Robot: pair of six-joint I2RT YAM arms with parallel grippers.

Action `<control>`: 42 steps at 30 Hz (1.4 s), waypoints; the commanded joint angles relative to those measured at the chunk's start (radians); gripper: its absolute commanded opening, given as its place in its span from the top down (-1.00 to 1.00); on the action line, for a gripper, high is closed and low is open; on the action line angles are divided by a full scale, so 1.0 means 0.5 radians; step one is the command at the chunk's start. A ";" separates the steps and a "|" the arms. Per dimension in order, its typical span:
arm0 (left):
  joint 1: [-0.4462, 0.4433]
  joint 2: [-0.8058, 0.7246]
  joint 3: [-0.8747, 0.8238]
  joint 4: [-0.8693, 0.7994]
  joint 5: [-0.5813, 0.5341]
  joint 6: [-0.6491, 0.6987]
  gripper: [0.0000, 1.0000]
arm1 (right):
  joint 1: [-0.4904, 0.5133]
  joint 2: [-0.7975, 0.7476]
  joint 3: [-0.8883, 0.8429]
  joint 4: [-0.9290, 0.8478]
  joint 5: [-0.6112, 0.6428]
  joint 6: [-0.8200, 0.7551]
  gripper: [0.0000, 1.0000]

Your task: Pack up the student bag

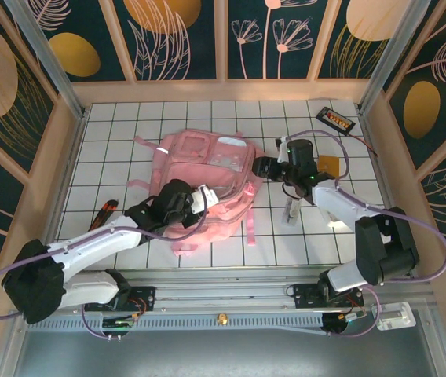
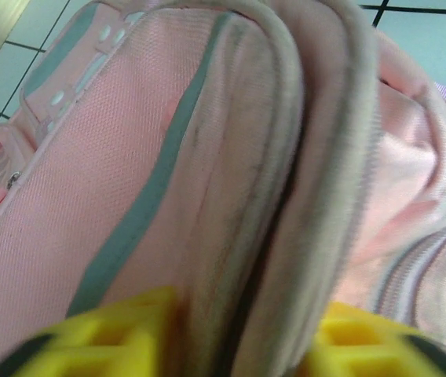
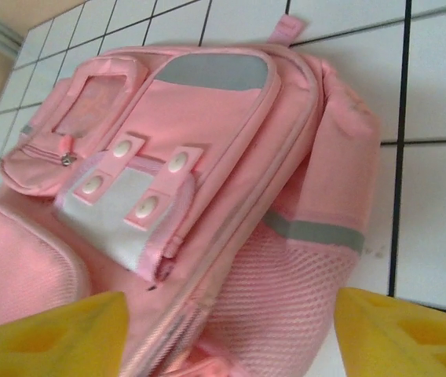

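- Surface, top view: a white tiled table [image 1: 317,236] with dark grid lines, walled in by dark panels with a floral pattern. The large soft pink fabric student bag [image 1: 207,184] lies flat at the table's centre, front pockets upward.
- Top view, arms: the left gripper [image 1: 195,200] sits on the bag's near edge. The right gripper [image 1: 264,166] stands just beside its right side. A flat black device with a row of orange pieces [image 1: 337,119] lies well apart near the far right corner.
- Left wrist view: the left gripper [image 2: 239,349] has its yellow fingertips [image 2: 121,342] on either side of a piped fold of the student bag [image 2: 89,196]. The fold fills the gap between them, but this gripper is judged to be opening around that seam.
- Right wrist view: the right gripper [image 3: 231,338] has its yellow fingertips [image 3: 403,330] spread wide and hovers over the student bag [image 3: 207,118], holding nothing. A grey reflective strip [image 3: 313,230] and a mesh side pocket are visible.
- Handling judgement: the bag looks limp and light. It will sag and fold rather than hold its shape.
- Hold judgement: piped seams, straps and the top loop offer firm purchase. The window panels look slicker, and the mesh may snag a fingertip.
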 commanded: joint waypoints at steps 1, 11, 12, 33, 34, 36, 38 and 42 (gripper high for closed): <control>0.018 -0.135 0.009 0.067 -0.050 -0.074 -0.60 | 0.034 -0.160 0.095 -0.174 -0.047 -0.010 -0.67; 0.023 -0.236 0.161 -0.075 -0.086 -0.222 -0.97 | 0.007 0.058 0.504 -0.734 -0.335 -0.023 -0.98; 0.023 -0.191 0.177 -0.103 -0.110 -0.167 -0.97 | 0.003 0.064 0.496 -0.715 -0.349 -0.011 -0.98; 0.023 0.427 0.333 0.023 -0.262 0.478 -0.26 | 0.021 0.163 0.172 -0.241 -0.871 0.221 -0.28; 0.022 0.416 0.327 0.009 -0.273 0.474 -0.25 | 0.029 0.185 0.155 -0.200 -0.896 0.248 -0.22; 0.024 0.369 0.308 -0.015 -0.311 0.453 -0.34 | 0.054 0.227 0.152 -0.168 -0.905 0.232 -0.13; 0.037 0.267 0.263 -0.048 -0.318 0.462 -0.44 | 0.069 0.283 0.158 -0.127 -0.924 0.199 -0.11; 0.058 0.051 0.103 -0.116 -0.320 0.696 -0.47 | 0.098 0.342 0.186 -0.112 -0.930 0.138 -0.02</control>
